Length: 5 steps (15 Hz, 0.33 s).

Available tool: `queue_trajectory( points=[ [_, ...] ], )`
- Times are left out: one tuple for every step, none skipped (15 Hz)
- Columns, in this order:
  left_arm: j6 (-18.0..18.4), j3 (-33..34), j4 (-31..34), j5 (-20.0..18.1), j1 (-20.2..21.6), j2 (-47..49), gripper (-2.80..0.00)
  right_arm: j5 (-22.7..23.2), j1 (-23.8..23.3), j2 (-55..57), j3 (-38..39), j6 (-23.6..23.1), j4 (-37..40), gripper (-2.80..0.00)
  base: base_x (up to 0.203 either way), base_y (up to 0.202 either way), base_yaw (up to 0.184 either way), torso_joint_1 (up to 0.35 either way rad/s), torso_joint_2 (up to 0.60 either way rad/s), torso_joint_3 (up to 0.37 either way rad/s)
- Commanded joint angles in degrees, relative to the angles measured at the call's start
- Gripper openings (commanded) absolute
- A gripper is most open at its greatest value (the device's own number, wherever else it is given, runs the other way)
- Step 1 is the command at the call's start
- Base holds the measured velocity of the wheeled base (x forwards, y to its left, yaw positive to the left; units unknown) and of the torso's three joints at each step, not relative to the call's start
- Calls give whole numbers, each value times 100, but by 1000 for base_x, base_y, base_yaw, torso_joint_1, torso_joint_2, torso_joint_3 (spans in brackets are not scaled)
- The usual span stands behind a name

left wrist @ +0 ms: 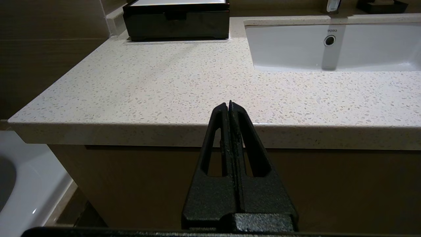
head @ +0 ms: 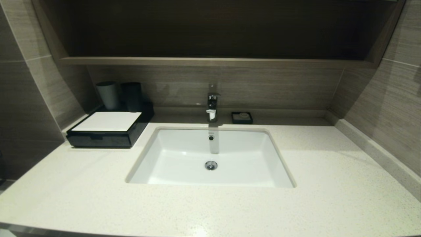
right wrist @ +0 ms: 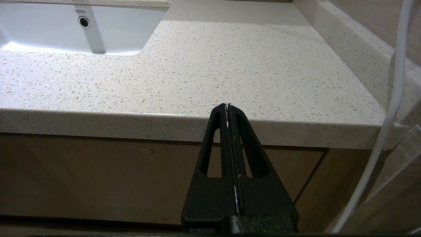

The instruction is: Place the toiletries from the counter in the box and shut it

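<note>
The black box (head: 102,138) with its white top panel stands at the counter's (head: 210,207) back left, drawer front flush; it also shows in the left wrist view as the box (left wrist: 176,23). A soap shows in the dish right of the tap. My left gripper (left wrist: 229,103) is shut and empty, held just before the counter's front edge, left of the sink. My right gripper (right wrist: 227,106) is likewise shut with nothing in it, before the front edge right of the sink. Neither arm shows in the head view.
A white sink basin (head: 210,158) is set in the counter's middle, with a chrome tap (head: 212,103) behind it. Two cups (head: 108,95) stand behind the box. A small black soap dish (head: 241,117) sits right of the tap. A white cable (right wrist: 393,98) hangs beside the right gripper.
</note>
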Motion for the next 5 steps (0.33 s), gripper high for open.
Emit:
queue_trajectory(
  points=[
    [-1,114,-3,-2,-1,4,-280,2,1,2,9,-4,0,-280,0,0,0,0,0,0],
    [-1,114,-3,-2,8,4,-280,2,1,-1,9,-7,0,-280,0,0,0,0,0,0],
    [-1,114,-3,-2,-1,4,-280,2,1,-1,9,1,0,-280,0,0,0,0,0,0],
    [-1,114,-3,-2,8,4,-280,2,1,1,9,-3,0,-280,0,0,0,0,0,0],
    [-1,114,-3,-2,-1,4,-280,2,1,-1,9,-3,0,-280,0,0,0,0,0,0]
  ],
)
